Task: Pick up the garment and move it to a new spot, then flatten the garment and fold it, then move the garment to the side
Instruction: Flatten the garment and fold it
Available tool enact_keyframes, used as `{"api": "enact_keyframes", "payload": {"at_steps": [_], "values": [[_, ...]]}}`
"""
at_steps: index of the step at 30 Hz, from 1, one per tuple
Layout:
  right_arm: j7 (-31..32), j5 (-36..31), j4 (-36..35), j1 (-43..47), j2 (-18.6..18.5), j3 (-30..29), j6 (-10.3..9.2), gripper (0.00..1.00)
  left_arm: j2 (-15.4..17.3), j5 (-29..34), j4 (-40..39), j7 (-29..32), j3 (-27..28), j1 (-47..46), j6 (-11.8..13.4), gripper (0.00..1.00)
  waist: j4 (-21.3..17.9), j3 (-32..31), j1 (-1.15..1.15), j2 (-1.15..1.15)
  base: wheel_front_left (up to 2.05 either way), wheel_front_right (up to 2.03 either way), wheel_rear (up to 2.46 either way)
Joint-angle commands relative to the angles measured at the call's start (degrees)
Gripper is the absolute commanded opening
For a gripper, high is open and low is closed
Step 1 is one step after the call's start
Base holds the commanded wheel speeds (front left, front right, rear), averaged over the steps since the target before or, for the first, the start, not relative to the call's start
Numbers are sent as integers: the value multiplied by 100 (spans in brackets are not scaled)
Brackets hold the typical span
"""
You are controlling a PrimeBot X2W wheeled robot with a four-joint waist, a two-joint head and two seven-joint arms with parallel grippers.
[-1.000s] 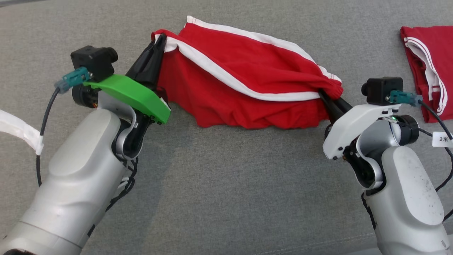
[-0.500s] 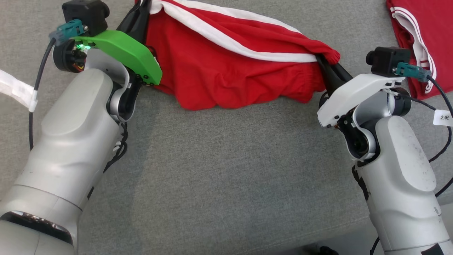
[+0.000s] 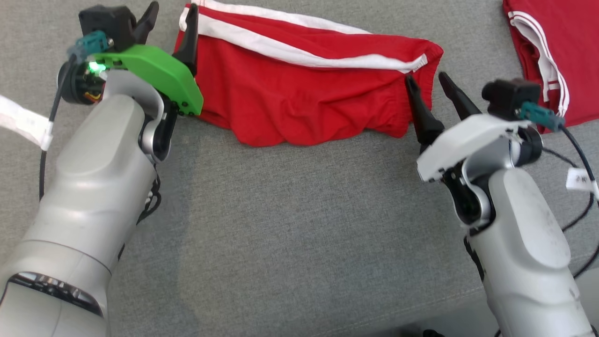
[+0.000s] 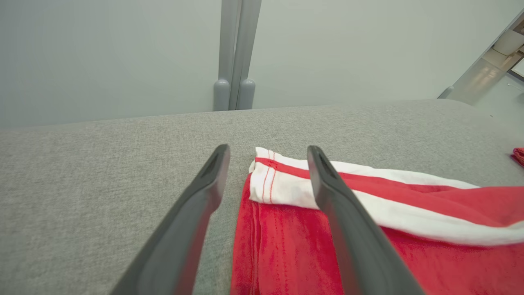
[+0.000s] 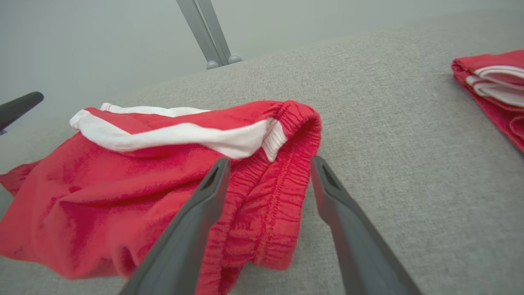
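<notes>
**Item 1: red shorts** (image 3: 299,93) with a white side band and a gathered elastic waistband. They lie loosely flattened and rumpled along the near hem, at the far middle of the grey upholstered surface (image 3: 299,224). Nothing grips them.

**Item 2: left gripper** (image 3: 172,9), jaws spread wide, at the left end of the shorts. In the left wrist view (image 4: 268,149) the white-banded corner sits between the two fingers. One finger (image 3: 189,37) crosses over the cloth and hides part of that edge.

**Item 3: right gripper** (image 3: 426,77), jaws likewise apart, at the waistband end. In its wrist view (image 5: 270,159) the fingers straddle the elastic. Whether either one touches the fabric cannot be made out.

**Item 4: folded red garment** (image 3: 580,47) with white stripes, far right on the same surface, well apart from the shorts (image 5: 102,192).

**Item 5: fittings.**
- Green wrist cover (image 3: 154,75) on the left arm.
- White cable tag (image 3: 580,180) beside the right forearm, its print blurred.
- Grey partition post (image 4: 233,53) against the pale wall behind.
</notes>
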Motion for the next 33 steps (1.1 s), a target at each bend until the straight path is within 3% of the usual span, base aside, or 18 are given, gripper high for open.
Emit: {"api": "enact_keyframes", "payload": {"at_steps": [1, 8, 14, 24, 31, 32, 33], "values": [[-48, -132, -145, 223, -13, -60, -6, 100, -2, 26, 60, -46, -23, 161, -6, 100, 41, -145, 0, 0, 0, 0, 0], [-318, -992, -1222, 1413, -9, -472, -6, 100, 52, -40, 373, 11, -89, 535, -106, 100, -40, -479, 0, 0, 0, 0, 0], [-981, -1661, -1773, 2071, -6, -498, -6, 100, 80, -100, 632, 323, -147, 601, -73, 100, -260, -561, 0, 0, 0, 0, 0], [-1848, -2092, -1439, 2177, -8, -275, -7, 100, 161, -154, 1087, 1037, -195, 324, 165, 100, -583, -378, 0, 0, 0, 0, 0], [-1984, -2294, -1367, 2003, -5, -139, -7, 100, -149, -407, 1253, 1797, -156, 443, -28, 100, -526, -349, 0, 0, 0, 0, 0], [-1988, -2354, -1392, 1987, -6, -115, -7, 100, -196, -453, 1281, 1906, -155, 486, -50, 57, -494, -362, 0, 0, 0, 0, 0], [-1997, -2387, -1383, 2000, -11, -97, -7, 100, -236, -505, 1291, 1973, -146, 538, -73, 0, -459, -377, 0, 0, 0, 0, 0]]}}
